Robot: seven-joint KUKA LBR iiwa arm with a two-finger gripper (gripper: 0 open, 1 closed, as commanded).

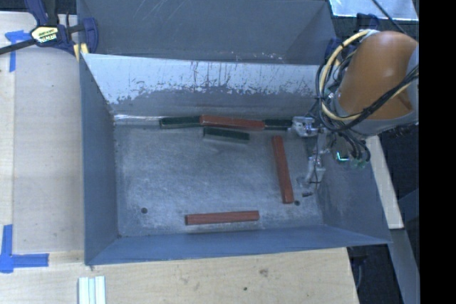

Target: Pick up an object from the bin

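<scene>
1. Camera view puts my claw (311, 181) low at the right end of the bin (100, 174), just to the right of a reddish-brown bar (283, 171) that lies flat, running far to near. I cannot tell whether the claw is open or closed.
2. I judge that bar my best pick. It is nearest to me and lies apart from the other bars.
3. To grasp it well, I should shift left until I am centred over its middle, then close across its narrow width, not along its length.
4. I must mind the sloping right wall close beside me when I descend.
5. The near bar (222, 218), close to the near wall, and the row of brown and dark green bars (231, 122) along the far wall look harder to straddle.
</scene>
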